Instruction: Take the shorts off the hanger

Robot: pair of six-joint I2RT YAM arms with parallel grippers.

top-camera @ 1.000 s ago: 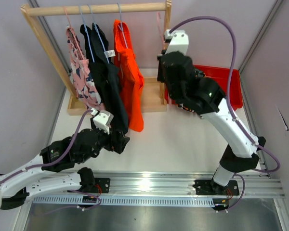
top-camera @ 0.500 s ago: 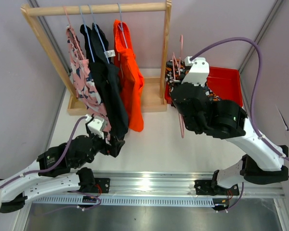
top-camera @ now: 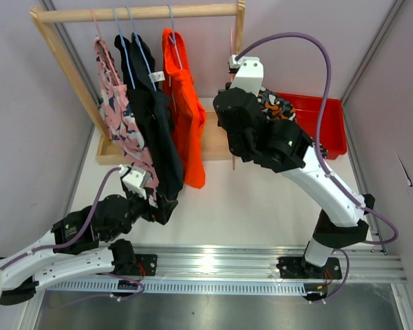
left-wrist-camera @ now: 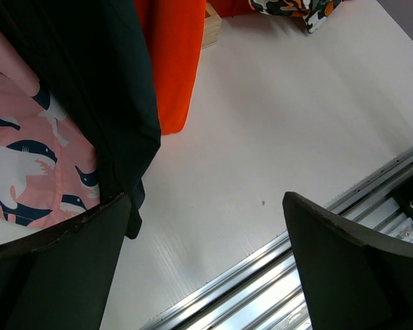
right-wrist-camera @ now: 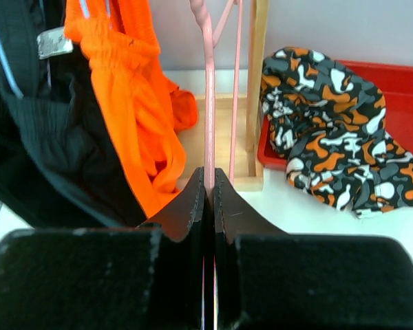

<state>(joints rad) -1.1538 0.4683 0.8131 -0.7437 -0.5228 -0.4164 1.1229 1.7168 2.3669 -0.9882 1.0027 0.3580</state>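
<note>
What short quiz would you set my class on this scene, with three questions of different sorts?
1. True or false: the right gripper is shut on the pink hanger.
2. How many garments hang on the rack?
3. Where are the camo shorts? A) on the hanger B) draped over the red bin's rim C) on the rack
Key: 1 true; 2 four; 3 B.

White links (top-camera: 330, 182), black joints (top-camera: 272, 141), black right gripper (right-wrist-camera: 208, 177), seemingly lilac cables (top-camera: 292, 34)
</note>
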